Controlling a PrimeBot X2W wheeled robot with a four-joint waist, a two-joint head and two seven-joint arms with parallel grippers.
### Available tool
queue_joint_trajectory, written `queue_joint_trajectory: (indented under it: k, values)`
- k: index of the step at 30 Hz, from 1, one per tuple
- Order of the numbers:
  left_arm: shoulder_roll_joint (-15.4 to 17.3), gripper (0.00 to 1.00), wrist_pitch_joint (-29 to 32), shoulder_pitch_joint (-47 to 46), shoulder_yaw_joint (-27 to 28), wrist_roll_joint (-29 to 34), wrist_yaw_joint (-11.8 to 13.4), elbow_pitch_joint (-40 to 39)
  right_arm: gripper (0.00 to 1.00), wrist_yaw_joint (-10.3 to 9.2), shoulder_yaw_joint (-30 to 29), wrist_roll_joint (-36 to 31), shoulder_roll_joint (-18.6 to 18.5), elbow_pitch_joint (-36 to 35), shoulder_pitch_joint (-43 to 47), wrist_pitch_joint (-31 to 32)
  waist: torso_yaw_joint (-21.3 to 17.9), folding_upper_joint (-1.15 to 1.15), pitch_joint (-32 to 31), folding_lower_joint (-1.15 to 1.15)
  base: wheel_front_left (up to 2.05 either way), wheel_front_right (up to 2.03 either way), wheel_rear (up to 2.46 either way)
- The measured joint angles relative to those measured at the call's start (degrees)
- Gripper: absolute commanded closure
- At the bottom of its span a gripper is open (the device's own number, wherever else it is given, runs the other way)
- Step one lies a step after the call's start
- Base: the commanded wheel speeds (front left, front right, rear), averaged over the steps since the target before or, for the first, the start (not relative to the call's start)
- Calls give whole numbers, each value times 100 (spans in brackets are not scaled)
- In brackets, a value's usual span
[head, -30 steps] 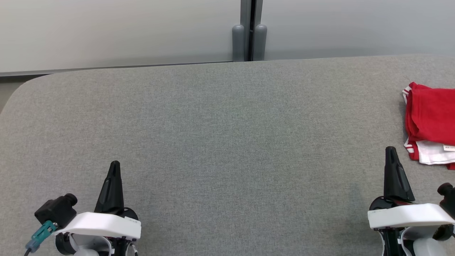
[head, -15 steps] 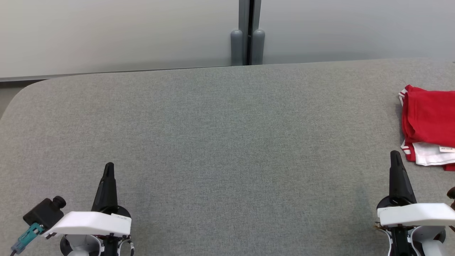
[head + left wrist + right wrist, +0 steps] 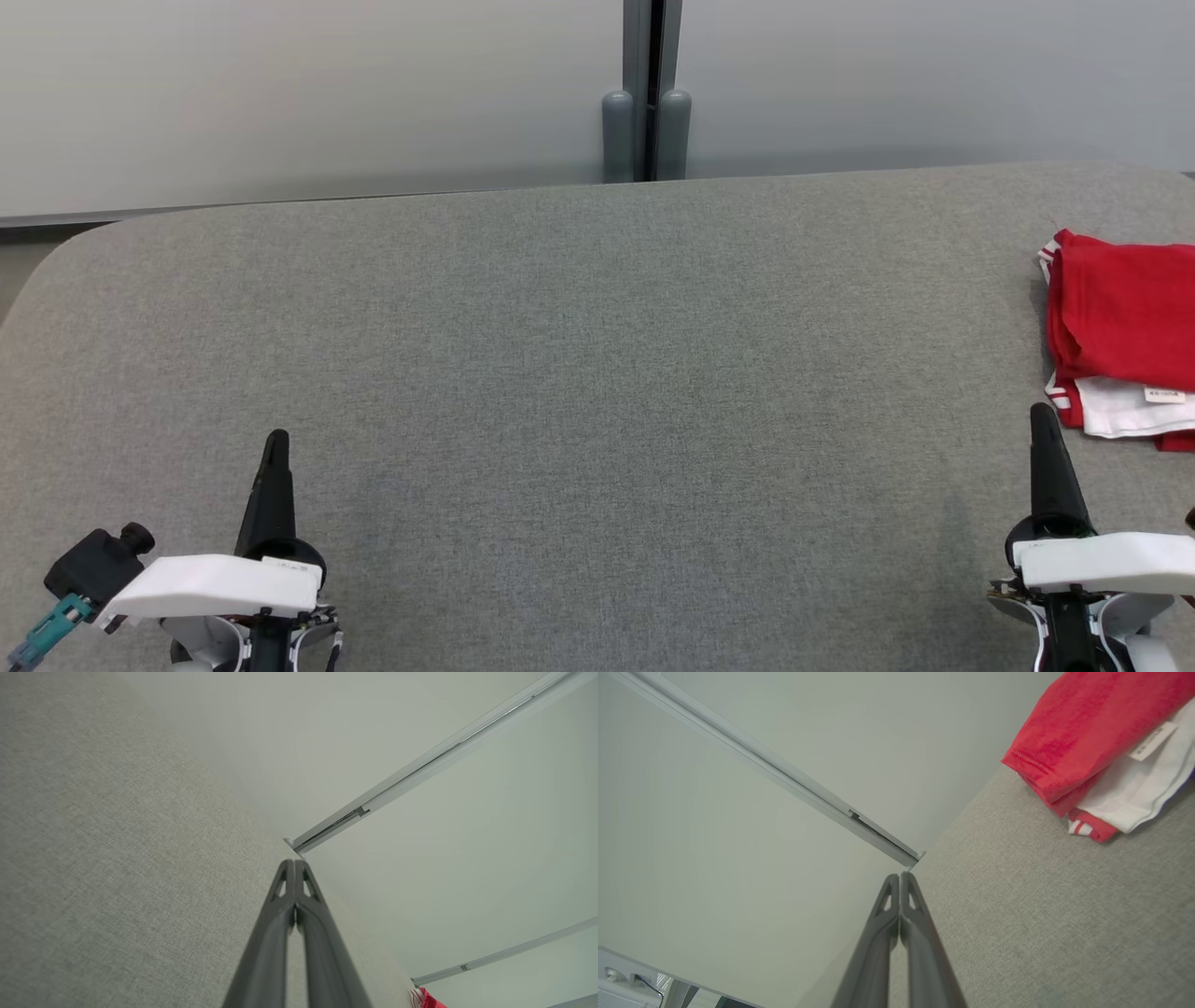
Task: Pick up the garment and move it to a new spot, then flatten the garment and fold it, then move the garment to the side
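At the right edge of the table (image 3: 597, 336): the garment (image 3: 1120, 317) lies in a folded heap, red on top. A white layer carrying a small label (image 3: 1164, 396) sticks out at its near side, and red-and-white striped trim shows at its left corners. Its right part runs out of the head view.
Table: grey woven cover, with a rounded far left corner.
Left gripper (image 3: 275, 441): at the near left, over the table, pointing toward the far edge. In the left wrist view its two dark fingers (image 3: 308, 933) are clenched tip to tip with nothing between them. It is well apart from the garment.
Right gripper (image 3: 1043, 415): at the near right, also pointing far. Its tip stands just left of the garment's near left corner, apart from the cloth. In the right wrist view the fingers are pressed together and grasp nothing.
Garment from the right wrist: the red fold and its stitched hem lie flat on the grey cover, with the white layer and label beside it.
Beyond the far edge: pale wall panels (image 3: 280, 84), with a grey post (image 3: 646, 131) at their joint near the middle.
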Motion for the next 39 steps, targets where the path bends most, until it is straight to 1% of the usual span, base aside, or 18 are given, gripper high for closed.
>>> queue_joint_trajectory:
  k: [19,39]
  values:
    - [9,100,322,-20,141,-1087,-48,2,100,-1,-90,1190,-14,49,-5,307,-35,0,-122,0,0,0,0]
    - [13,100,598,-32,261,-2008,-80,4,100,-1,-192,2161,-18,104,-12,575,-69,0,-244,0,0,0,0]
